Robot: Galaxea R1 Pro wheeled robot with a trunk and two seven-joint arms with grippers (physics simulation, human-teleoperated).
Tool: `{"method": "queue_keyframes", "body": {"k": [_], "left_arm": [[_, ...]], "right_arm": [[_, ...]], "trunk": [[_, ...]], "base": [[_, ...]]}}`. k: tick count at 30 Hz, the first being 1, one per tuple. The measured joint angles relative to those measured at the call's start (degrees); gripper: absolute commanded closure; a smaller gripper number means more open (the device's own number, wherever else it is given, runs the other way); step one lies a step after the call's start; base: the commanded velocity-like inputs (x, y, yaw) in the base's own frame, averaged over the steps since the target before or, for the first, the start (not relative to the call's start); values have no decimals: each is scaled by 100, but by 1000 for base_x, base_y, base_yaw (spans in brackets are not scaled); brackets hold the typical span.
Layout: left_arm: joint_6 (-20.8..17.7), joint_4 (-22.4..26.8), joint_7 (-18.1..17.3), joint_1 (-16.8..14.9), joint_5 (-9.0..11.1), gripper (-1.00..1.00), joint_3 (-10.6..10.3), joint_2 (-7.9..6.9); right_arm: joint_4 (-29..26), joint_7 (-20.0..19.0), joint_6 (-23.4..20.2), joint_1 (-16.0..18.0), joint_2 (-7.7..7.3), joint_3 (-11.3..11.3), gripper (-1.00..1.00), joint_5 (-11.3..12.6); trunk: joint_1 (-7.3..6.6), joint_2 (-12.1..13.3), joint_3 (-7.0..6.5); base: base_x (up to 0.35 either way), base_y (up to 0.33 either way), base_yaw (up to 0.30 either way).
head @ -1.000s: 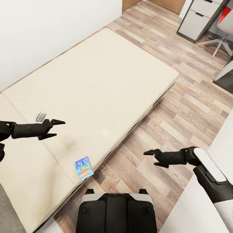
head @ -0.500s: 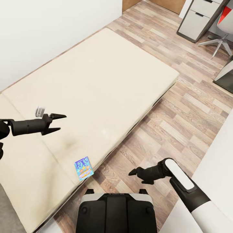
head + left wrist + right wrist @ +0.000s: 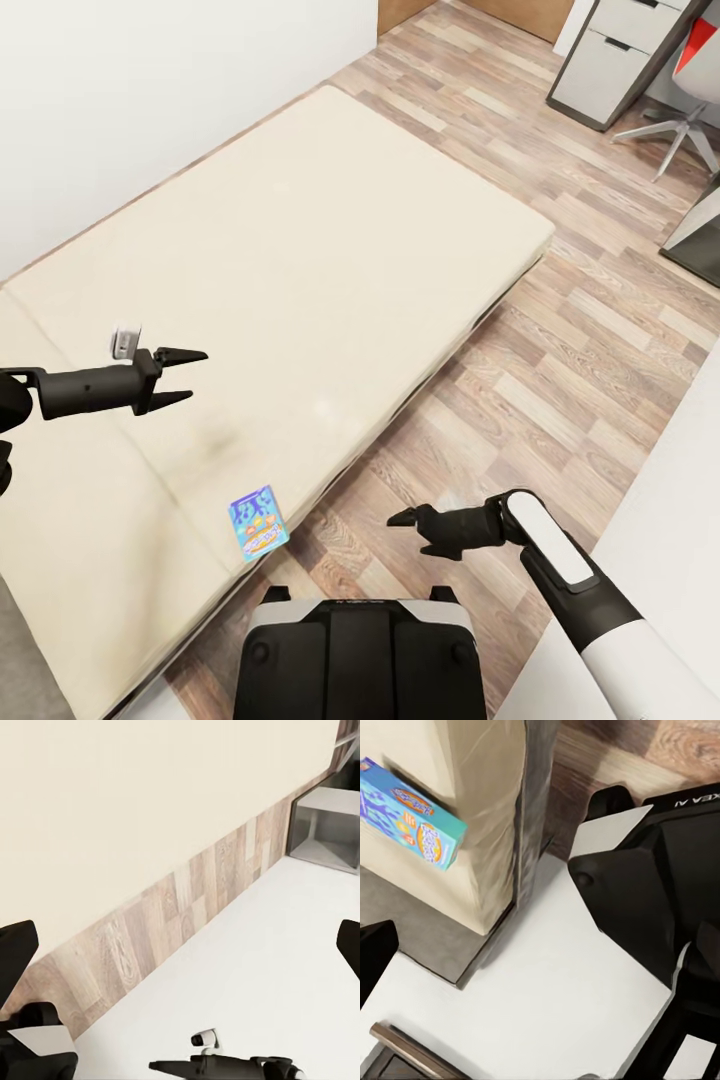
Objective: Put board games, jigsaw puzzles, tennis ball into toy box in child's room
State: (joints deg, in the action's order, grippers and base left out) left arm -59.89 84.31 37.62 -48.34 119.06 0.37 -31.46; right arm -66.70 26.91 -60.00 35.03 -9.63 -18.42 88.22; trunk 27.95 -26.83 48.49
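Blue board game (image 3: 259,521) lies on the bed (image 3: 300,250) at seven o'clock; left gripper (image 3: 180,377) and right gripper (image 3: 408,531) spread, empty.

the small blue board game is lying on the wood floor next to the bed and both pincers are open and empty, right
Not quite. The head view shows the blue board game lying on the bed near its edge, not on the floor. The left pincer and right pincer are indeed open and empty.
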Motion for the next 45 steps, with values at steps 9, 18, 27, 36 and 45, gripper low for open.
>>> {"method": "queue_keyframes", "body": {"k": [9, 18, 27, 36, 45], "left_arm": [[-3, -4, -18, 11, -1, -100, -23, 1], [-1, -5, -24, 12, -1, -100, -8, 0], [0, -4, -25, 20, 0, -100, 20, 0], [0, -3, -25, 20, 0, -100, 31, 0], [-2, -2, -24, 21, -1, -100, -8, 0]], "right_arm": [[590, -691, 308, 1, 15, -23, -100, -832], [608, -2185, 858, 1, 28, -63, -100, -2011], [627, -3394, 930, 1, 28, -120, -100, -2226], [657, -3630, 929, 0, 176, -561, -100, -2924], [1928, -3675, 1106, 35, 595, -624, -100, -3259]], "trunk": [[198, -362, 162], [396, -724, 324], [594, -1086, 486], [792, -1447, 648], [990, -1809, 810]], "base": [[0, 0, 0], [0, 0, 0], [0, 0, 0], [0, 0, 0], [0, 0, 0]]}}
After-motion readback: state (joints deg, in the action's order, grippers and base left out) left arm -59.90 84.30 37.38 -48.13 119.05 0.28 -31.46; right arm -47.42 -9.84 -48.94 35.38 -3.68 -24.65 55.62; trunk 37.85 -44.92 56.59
